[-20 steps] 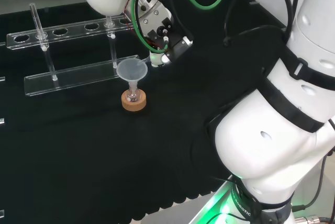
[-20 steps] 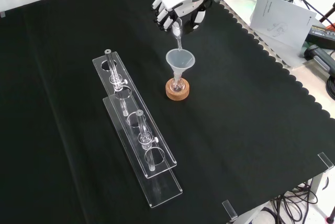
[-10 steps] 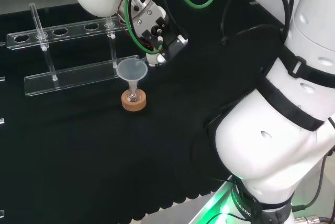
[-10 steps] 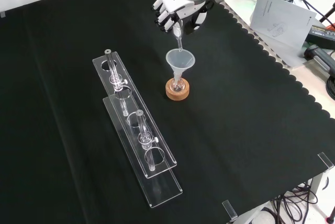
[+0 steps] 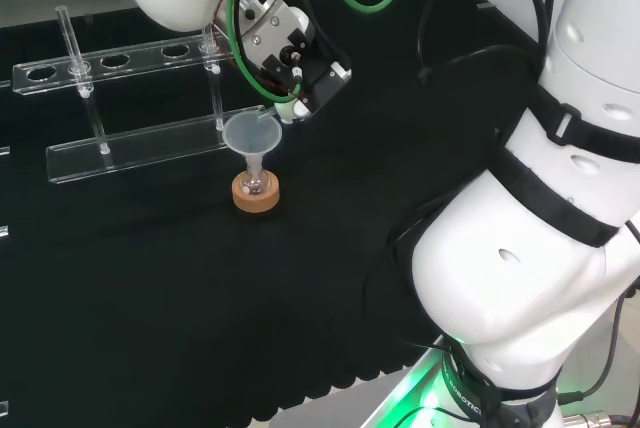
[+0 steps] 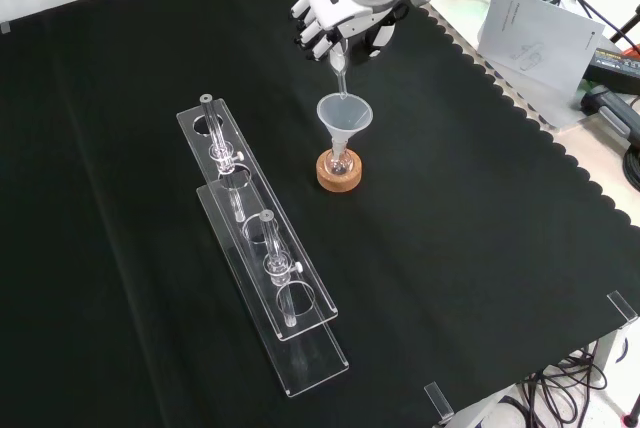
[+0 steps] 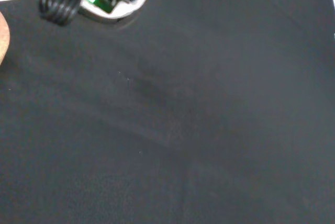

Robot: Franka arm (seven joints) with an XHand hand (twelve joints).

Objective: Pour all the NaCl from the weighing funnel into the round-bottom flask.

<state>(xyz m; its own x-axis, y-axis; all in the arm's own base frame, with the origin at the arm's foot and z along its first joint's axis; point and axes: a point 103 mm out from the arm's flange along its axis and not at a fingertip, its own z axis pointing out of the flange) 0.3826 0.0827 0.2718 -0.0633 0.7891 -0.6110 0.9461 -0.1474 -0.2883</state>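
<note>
A small round-bottom flask (image 6: pixel 338 160) sits on a cork ring (image 6: pixel 338 174) near the middle of the cloth, with a clear plastic funnel (image 6: pixel 343 115) in its neck. In the head view the flask (image 5: pixel 256 184) and funnel (image 5: pixel 251 134) stand left of the arm. The hand (image 6: pixel 345 20) hangs just above and beyond the funnel, fingers curled round a thin clear weighing funnel (image 6: pixel 338 70). It is tilted steeply down, its tip at the funnel's rim. In the head view the hand (image 5: pixel 290 53) is right of the funnel. Whether powder is falling I cannot tell.
One long clear rack of two tiers, joined by two upright rods, stands left of the flask in the front view. In the head view the rack is behind it. Papers and cables (image 6: pixel 535 28) lie off the cloth at the front view's top right.
In the head view the hand has barely moved, still above the funnel with the weighing funnel. Flask, funnel and rack have stayed where they were.
</note>
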